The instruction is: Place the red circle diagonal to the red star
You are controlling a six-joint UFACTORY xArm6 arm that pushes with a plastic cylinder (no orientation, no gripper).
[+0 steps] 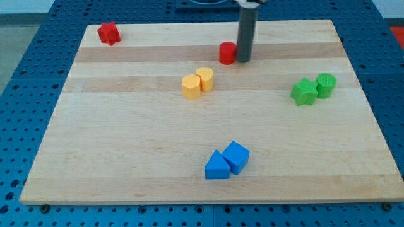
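Touching the red circle (227, 53) from the view's right, my tip (243, 61), red star (108, 33) far left, end effector visible

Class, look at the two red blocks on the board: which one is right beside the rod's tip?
The red circle near the view's top centre: my tip stands right against its right side. The red star lies far off at the top-left corner.
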